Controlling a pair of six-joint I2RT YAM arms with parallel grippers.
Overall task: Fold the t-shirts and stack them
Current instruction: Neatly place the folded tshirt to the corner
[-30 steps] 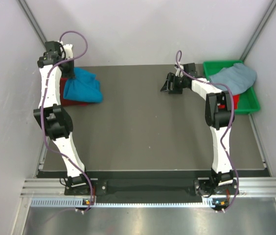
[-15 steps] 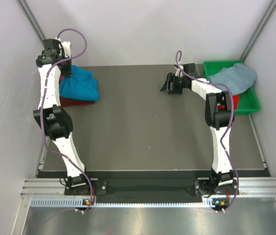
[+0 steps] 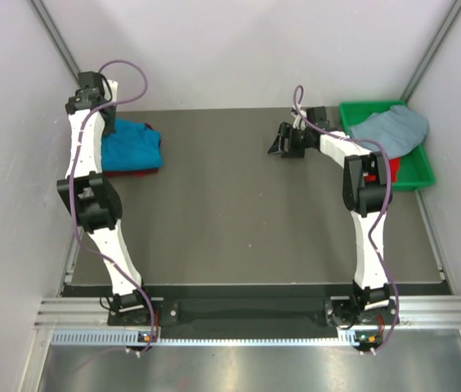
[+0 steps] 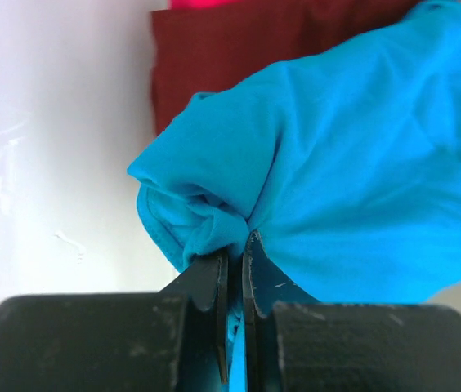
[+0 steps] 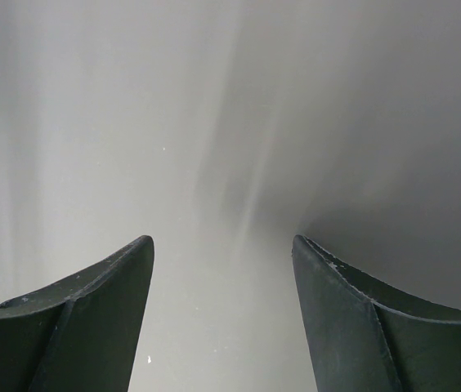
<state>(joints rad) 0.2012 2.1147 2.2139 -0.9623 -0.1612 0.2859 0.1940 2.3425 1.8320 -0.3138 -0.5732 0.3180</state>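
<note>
Your left pincer is pinched almost closed on a bunched fold of the turquoise t-shirt, with cloth squeezed in the narrow gap. From that grip the shirt spreads outward and lies over a dark maroon t-shirt — the two form a stack at the far left corner of the surface. Your right pincer is spread wide and grips nothing; it hangs over bare surface near the far edge. Off to its right sits the green bin — a rumpled pale grey-blue t-shirt is heaped inside, spilling over the rim, with a sliver of red cloth showing beneath it.
</note>
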